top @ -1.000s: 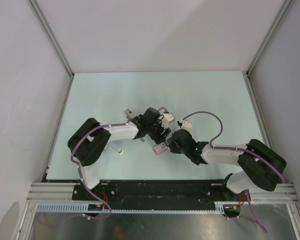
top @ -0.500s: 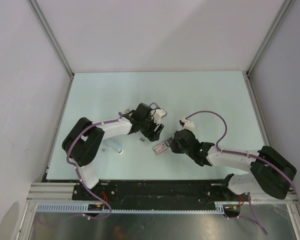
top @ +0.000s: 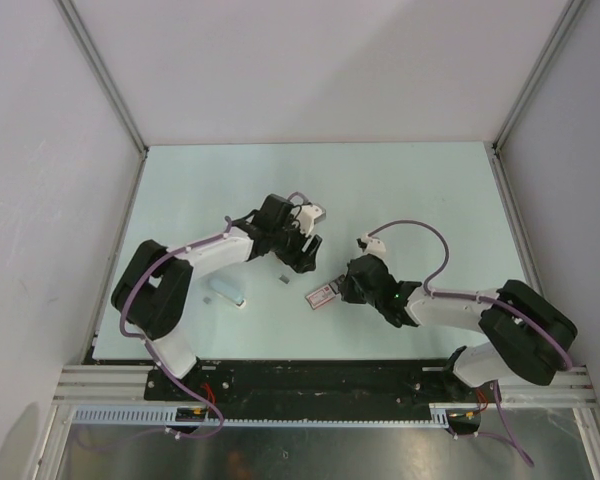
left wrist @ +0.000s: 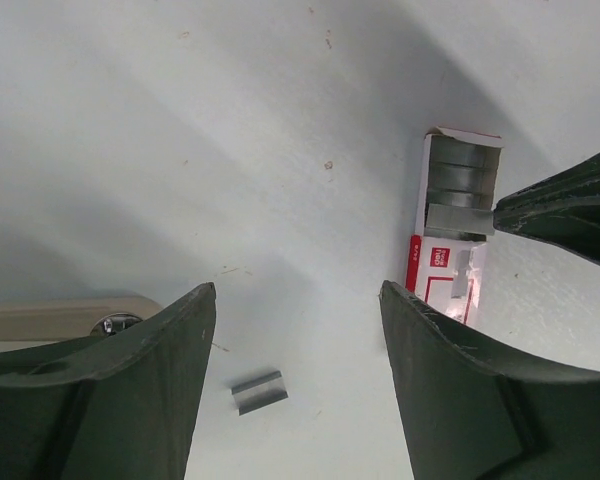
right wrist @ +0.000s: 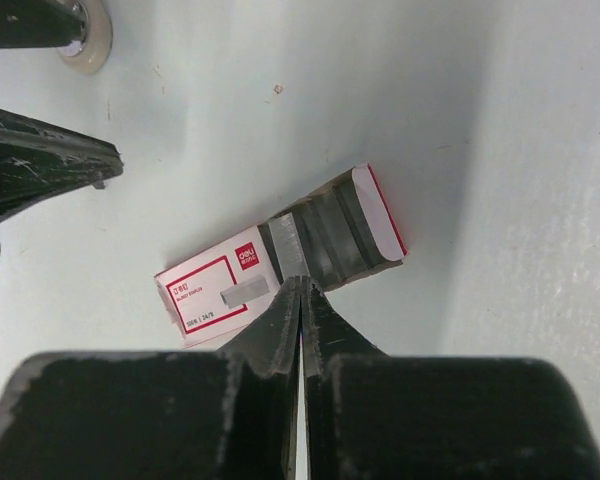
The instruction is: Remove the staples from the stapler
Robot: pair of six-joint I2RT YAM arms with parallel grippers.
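The left claw [top: 302, 258] has drawn back toward the upper left of the top view, away from the staple box [top: 323, 294]. A short grey staple strip [top: 283, 283] now lies uncovered on the surface [top: 400, 190] between them. The right arm's elbow has folded back leftward.

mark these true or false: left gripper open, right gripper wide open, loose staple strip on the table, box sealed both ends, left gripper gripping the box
1. The left gripper is open. True.
2. The right gripper is wide open. False: it is shut, with its tip at the red-and-white box.
3. A loose staple strip lies on the table under the left gripper. True.
4. The box is sealed at both ends. False: one end is open, with staples showing inside.
5. The left gripper grips the box. False: it holds nothing.
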